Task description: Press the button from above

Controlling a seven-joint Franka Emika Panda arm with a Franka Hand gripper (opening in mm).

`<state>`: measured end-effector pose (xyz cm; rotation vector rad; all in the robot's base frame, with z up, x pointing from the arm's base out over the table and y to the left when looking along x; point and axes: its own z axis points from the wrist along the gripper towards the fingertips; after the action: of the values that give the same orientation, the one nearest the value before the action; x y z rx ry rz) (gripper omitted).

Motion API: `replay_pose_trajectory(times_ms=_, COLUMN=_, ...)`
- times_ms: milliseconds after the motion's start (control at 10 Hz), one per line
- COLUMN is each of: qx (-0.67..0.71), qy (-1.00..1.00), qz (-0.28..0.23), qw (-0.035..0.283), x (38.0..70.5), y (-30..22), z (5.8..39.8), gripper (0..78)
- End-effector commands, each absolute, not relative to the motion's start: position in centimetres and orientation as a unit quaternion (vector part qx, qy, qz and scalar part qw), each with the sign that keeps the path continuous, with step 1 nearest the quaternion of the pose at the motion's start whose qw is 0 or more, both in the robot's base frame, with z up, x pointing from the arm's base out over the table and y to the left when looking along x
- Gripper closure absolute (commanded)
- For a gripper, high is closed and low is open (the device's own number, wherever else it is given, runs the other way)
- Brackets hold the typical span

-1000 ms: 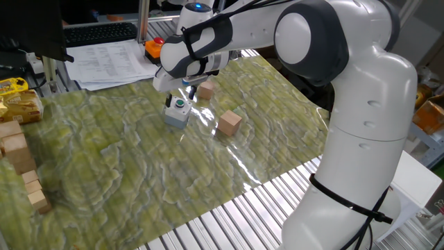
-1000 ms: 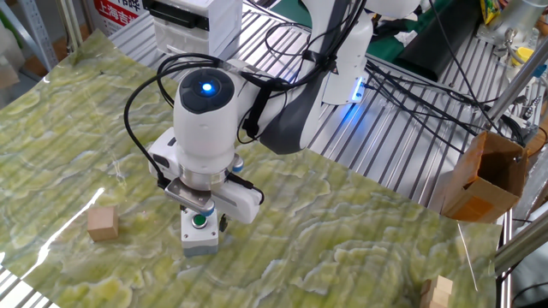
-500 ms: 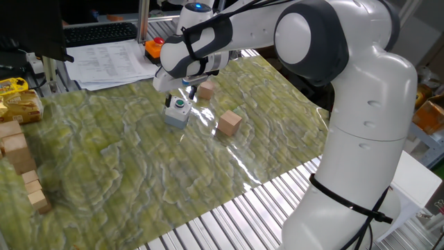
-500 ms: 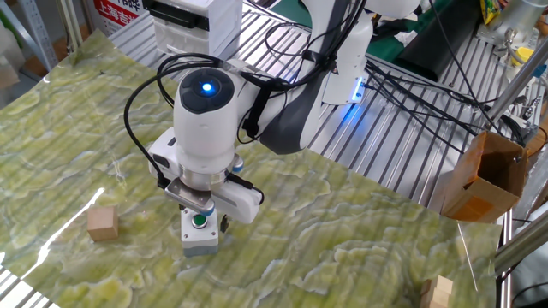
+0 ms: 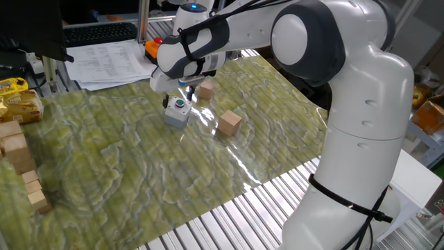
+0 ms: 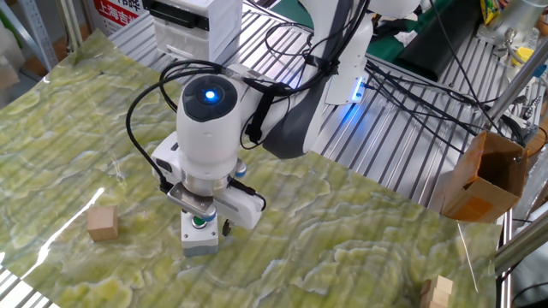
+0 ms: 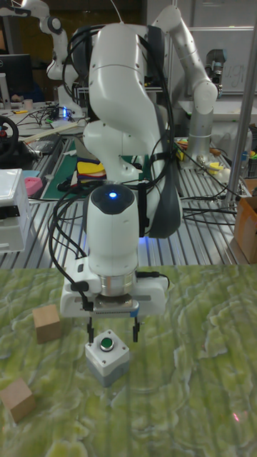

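The button (image 7: 107, 344) is a small green round push-button with a white ring, set in a light grey square box (image 7: 108, 363) on the green mat. It also shows in one fixed view as the button (image 5: 180, 104) and in the other as the button (image 6: 199, 222). My gripper (image 7: 113, 332) hangs straight over the box and points down. It is open, with one dark fingertip (image 7: 91, 330) left of the button and the other to its right, just above the box top. Nothing is held. In one fixed view the gripper (image 5: 178, 96) sits right over the box.
Two plain wooden cubes (image 5: 229, 123) (image 5: 206, 89) lie to the right of and behind the box. An orange box with a red button (image 5: 154, 48) and papers (image 5: 104, 59) sit at the mat's far edge. Several wooden blocks (image 5: 17, 153) are stacked at the left. A cardboard box (image 6: 479, 175) stands off the table.
The wrist has shifted slightly. The box and the cubes have not moved.
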<state>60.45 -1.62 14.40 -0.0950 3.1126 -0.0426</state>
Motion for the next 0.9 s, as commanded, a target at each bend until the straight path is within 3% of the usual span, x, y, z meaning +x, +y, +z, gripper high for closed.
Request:
replay_pose_trajectory(times_ms=100, qx=-0.023, qy=1.0, qz=-0.01, qw=0.008, x=60.4, y=-0.2, z=15.7, gripper=0.1)
replay_pose_trajectory(times_ms=900, qx=-0.019, qy=1.0, qz=-0.008, qw=0.009, x=60.3, y=1.0, z=14.7, gripper=0.1)
